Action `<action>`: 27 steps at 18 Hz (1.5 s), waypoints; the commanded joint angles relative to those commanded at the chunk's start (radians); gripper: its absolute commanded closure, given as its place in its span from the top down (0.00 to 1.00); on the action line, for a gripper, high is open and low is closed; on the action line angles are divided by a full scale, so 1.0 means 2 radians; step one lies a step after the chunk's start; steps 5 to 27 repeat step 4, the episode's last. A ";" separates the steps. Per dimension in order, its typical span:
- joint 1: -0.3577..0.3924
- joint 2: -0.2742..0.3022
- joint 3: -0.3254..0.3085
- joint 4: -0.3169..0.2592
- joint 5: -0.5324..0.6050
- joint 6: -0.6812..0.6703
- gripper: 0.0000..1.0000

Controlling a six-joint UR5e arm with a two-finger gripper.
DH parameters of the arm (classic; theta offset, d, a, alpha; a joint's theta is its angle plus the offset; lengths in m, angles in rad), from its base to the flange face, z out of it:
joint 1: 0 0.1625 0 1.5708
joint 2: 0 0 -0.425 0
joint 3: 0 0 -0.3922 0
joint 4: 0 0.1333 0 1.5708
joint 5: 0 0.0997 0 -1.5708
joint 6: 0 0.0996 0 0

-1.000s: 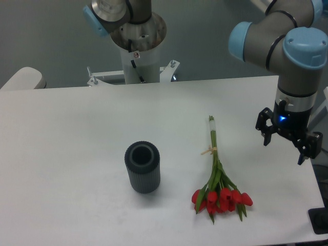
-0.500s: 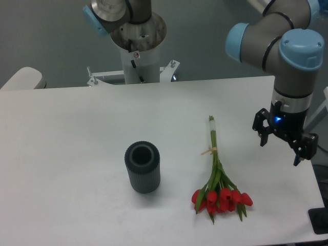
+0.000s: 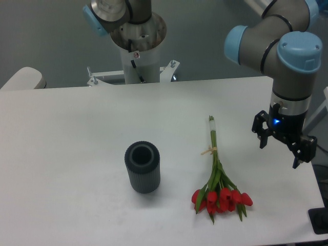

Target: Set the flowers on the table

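Note:
The flowers [image 3: 218,179], a bunch of red tulips with green stems tied with pale string, lie flat on the white table [image 3: 72,133], blooms toward the front edge and stem ends pointing back. My gripper [image 3: 279,152] hangs over the table's right side, to the right of the stems and apart from them. Its two dark fingers are spread and nothing is between them.
A dark grey ribbed cylinder vase [image 3: 143,167] stands upright left of the flowers. The arm's white base column [image 3: 138,48] rises behind the table's far edge. The table's right edge lies close under the gripper.
The gripper has drifted slightly left, toward the flowers. The flowers and vase have not moved.

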State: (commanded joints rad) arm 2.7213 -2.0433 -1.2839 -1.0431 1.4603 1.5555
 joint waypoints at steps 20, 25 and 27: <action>-0.001 0.000 -0.002 0.001 0.002 0.000 1.00; -0.001 0.000 -0.002 0.001 0.002 0.000 1.00; -0.001 0.000 -0.002 0.001 0.002 0.000 1.00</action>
